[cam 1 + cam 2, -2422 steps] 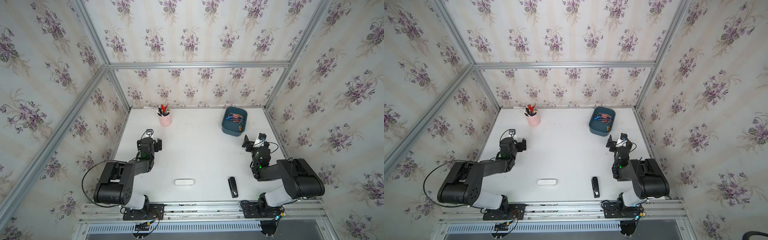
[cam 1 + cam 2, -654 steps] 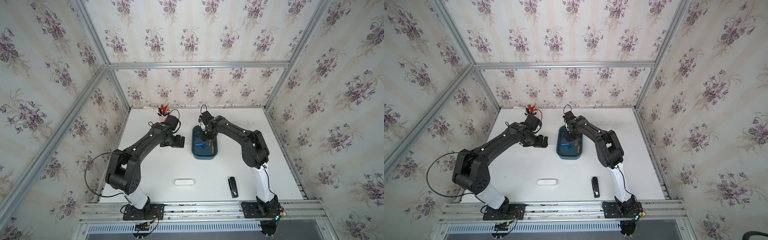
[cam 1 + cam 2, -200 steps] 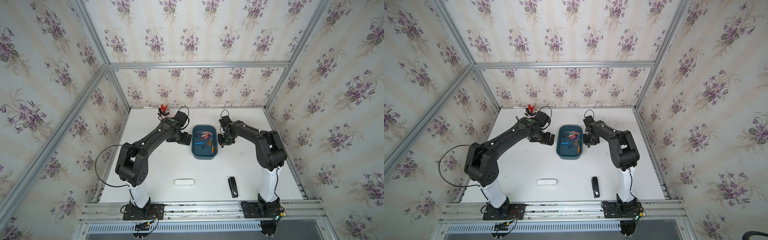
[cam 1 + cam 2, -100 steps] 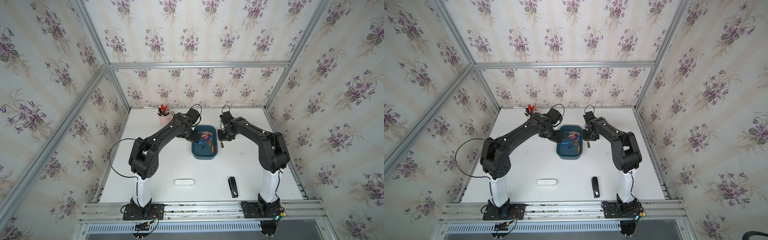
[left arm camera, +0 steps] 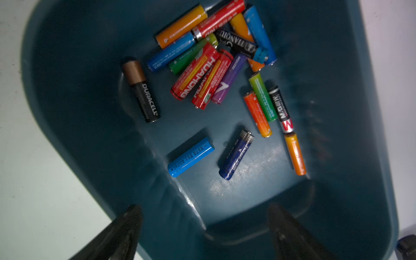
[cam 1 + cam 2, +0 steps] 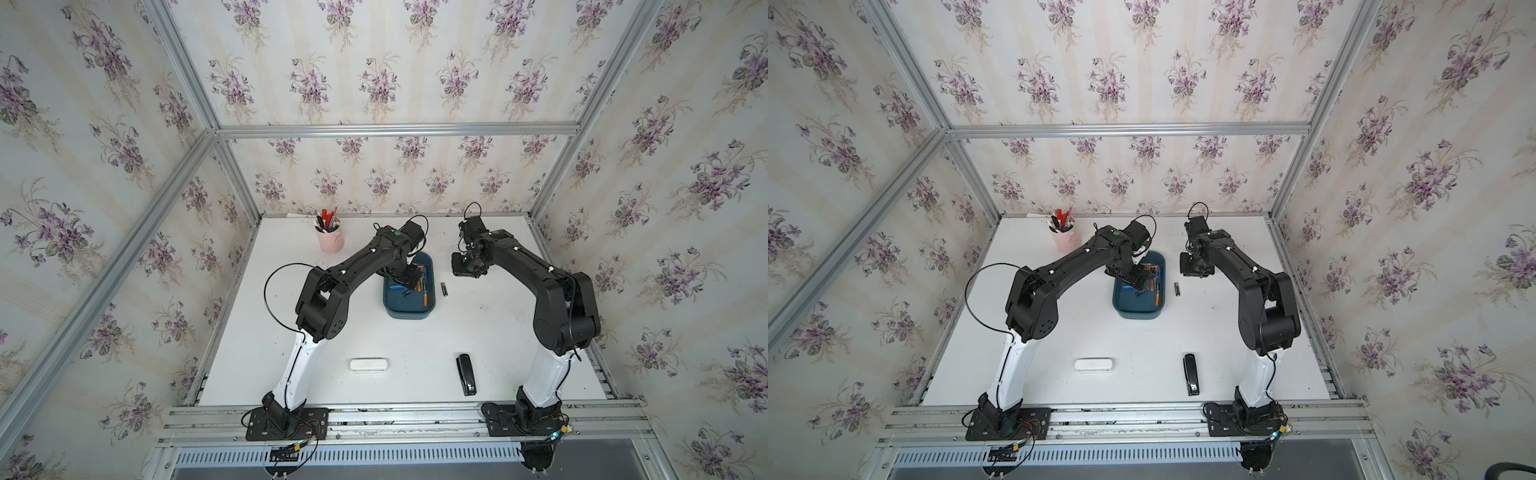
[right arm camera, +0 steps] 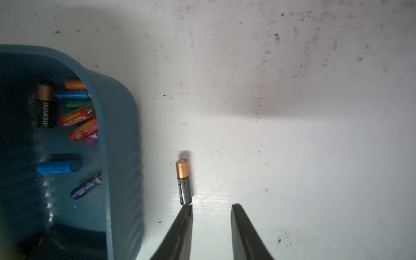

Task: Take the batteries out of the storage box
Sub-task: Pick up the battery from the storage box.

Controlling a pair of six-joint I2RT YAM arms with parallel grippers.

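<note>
Left gripper (image 5: 204, 208) jaws wide apart, empty, over storage box (image 6: 409, 313), just 12 o'clock of table (image 6: 415, 340) centre. Right gripper (image 7: 211, 206) jaws partly apart, empty. One Duracell battery (image 6: 444, 289) out, at box's 3 o'clock. Many batteries (image 5: 202, 76) inside, not yet removed.

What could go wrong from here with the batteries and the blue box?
1. The loose battery on the table lies below and to the left of the right hand; a low move may nudge it and send it rolling.
2. The left hand hangs open over the storage box, where many batteries lie piled crosswise; closing there may catch two or drop one.
</note>
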